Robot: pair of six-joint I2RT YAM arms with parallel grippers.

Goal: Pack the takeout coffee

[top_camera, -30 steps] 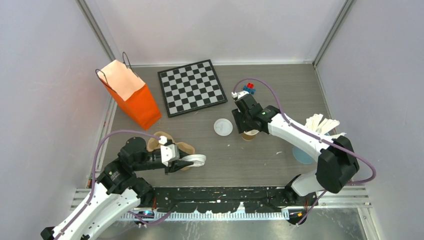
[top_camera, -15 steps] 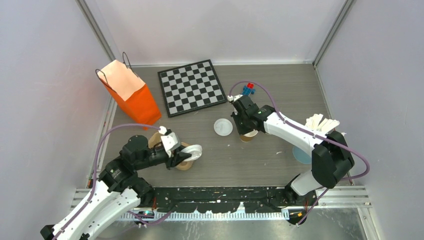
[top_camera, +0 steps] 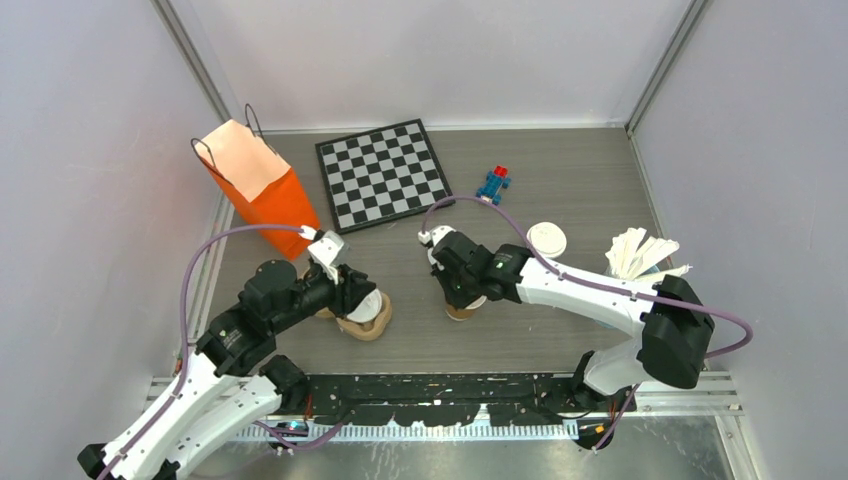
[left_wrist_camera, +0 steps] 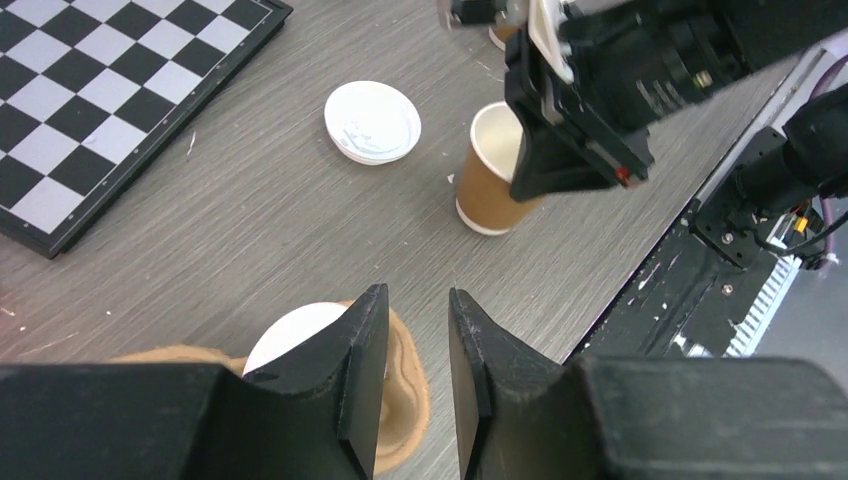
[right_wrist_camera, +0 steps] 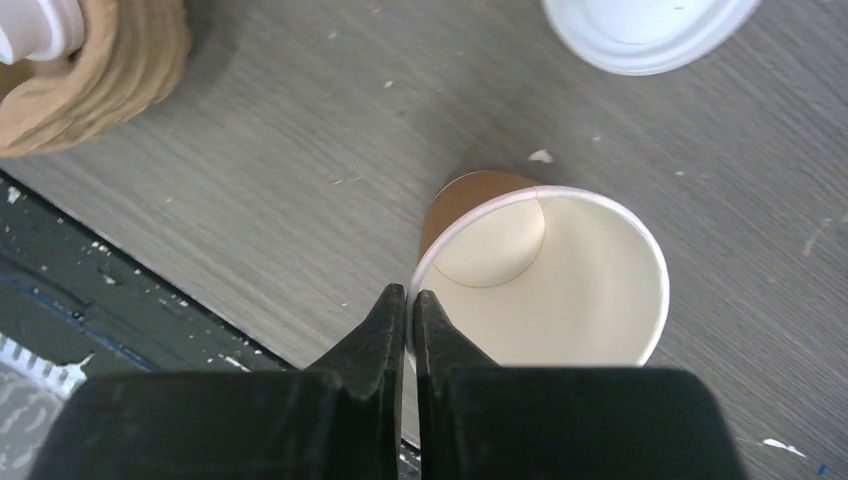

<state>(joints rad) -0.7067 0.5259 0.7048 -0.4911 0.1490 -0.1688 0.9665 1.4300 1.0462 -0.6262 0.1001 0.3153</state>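
Observation:
An open, lidless brown kraft cup [right_wrist_camera: 540, 270] stands on the table; my right gripper [right_wrist_camera: 410, 295] is shut on its rim, one finger inside and one outside. The cup also shows in the top view [top_camera: 463, 311] and the left wrist view [left_wrist_camera: 490, 170]. A loose white lid [left_wrist_camera: 372, 122] lies beside it. A lidded cup [left_wrist_camera: 295, 335] sits in the tan pulp tray [top_camera: 372, 327]. My left gripper [left_wrist_camera: 418, 300] hovers just above it, slightly open and empty. Another round white lid [top_camera: 546, 238], apparently on a cup, stands further right.
An orange paper bag [top_camera: 262, 190] stands open at the back left, with a chessboard [top_camera: 383, 175] next to it. A small blue and red toy [top_camera: 492, 184] lies behind the cups. Pale napkins or stirrers [top_camera: 640, 250] lie at the right edge.
My left gripper carried the lidded cup back left to the tray and let go. My right gripper dragged the open cup left and nearer, uncovering the white-lidded thing at the right.

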